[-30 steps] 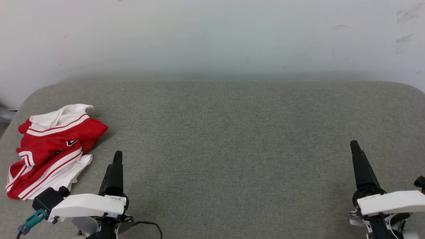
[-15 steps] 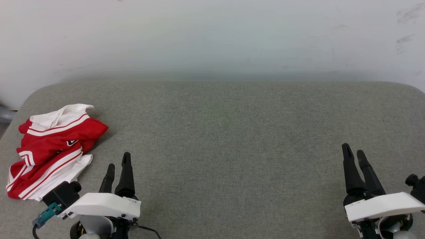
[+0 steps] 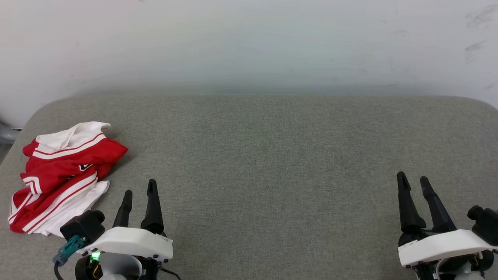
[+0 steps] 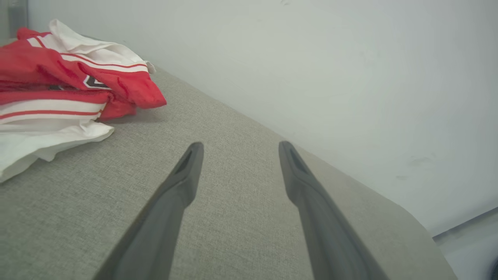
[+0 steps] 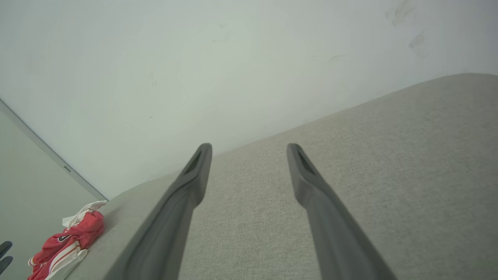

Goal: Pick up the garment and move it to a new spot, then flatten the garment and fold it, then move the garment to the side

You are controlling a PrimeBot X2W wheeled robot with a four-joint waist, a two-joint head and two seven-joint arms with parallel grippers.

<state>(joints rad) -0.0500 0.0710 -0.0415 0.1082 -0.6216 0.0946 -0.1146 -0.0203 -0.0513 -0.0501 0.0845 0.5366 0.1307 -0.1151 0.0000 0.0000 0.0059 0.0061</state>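
Looking down from the head camera, I see the garment [image 3: 62, 177] lying in a crumpled heap at the left end of the grey padded surface [image 3: 272, 155], close to its rounded edge. It is red with white parts and red-and-white stripes, and a scrap of a black, white-edged mark peeks out of a fold. My left gripper [image 3: 139, 187] sits at the lower left, just right of the heap and not touching it, with both dark fingers spread apart and nothing between them. My right gripper [image 3: 412, 177] sits at the lower right, well apart from the garment, its fingers likewise spread and holding nothing. Left wrist camera: the heap lies up and to the left of the fingers, white fabric nearest and red folds behind. Right wrist camera: the garment is small at the lower left, at the surface's other end. A pale wall [image 3: 249, 46] rises behind the surface, scuffed at the upper right.
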